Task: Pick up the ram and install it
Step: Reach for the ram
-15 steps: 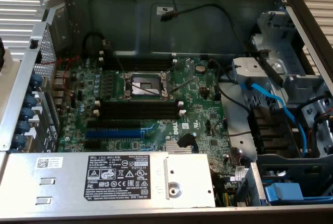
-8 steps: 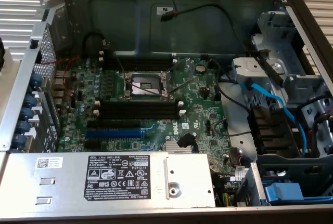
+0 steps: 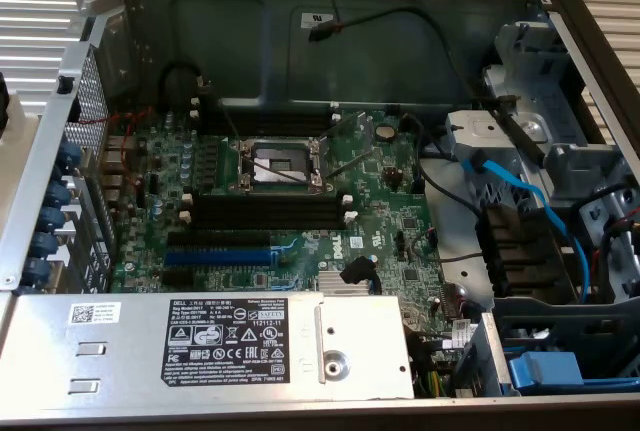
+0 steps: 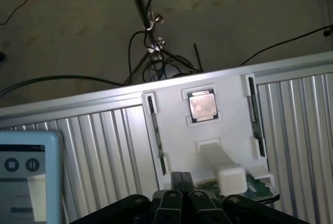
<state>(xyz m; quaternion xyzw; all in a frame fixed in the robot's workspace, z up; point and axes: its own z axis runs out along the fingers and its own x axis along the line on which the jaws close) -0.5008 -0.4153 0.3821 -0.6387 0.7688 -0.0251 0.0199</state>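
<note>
**Now your tool is pressed shut above a white holder**

Plainly, your tool (image 4: 182,178) has its fingers pressed together with nothing between them. It hovers at one end of a white holder (image 4: 171,125) that lies on the ribbed metal tabletop (image 4: 104,146).

Look at what that holder carries:
- One square processor chip (image 4: 202,104) sits in its middle pocket.
- One white block (image 4: 229,174) sits between the chip and your tool.
- One green circuit piece lies flat at the end nearest your tool. It is partly under the block and just beside the fingers.

Two long dark grooves run along the holder's sides, one on each side of the chip. What seems to be a ram stick stands in each of them. One screen device (image 4: 23,174) with a pale blue frame lies on the tabletop, apart from the holder.

In the exterior view, the open computer case (image 3: 250,31) holds one green motherboard (image 3: 390,221). On it you can count:
- one processor socket (image 3: 283,163);
- four long black memory slots (image 3: 268,213), two on the far side of the socket and two on the near side;
- one blue expansion slot (image 3: 220,251).

One grey power supply (image 3: 200,341) with a label sits along the case's near side. Blue cables (image 3: 525,196) cross the bay at the exterior view's right.
</note>
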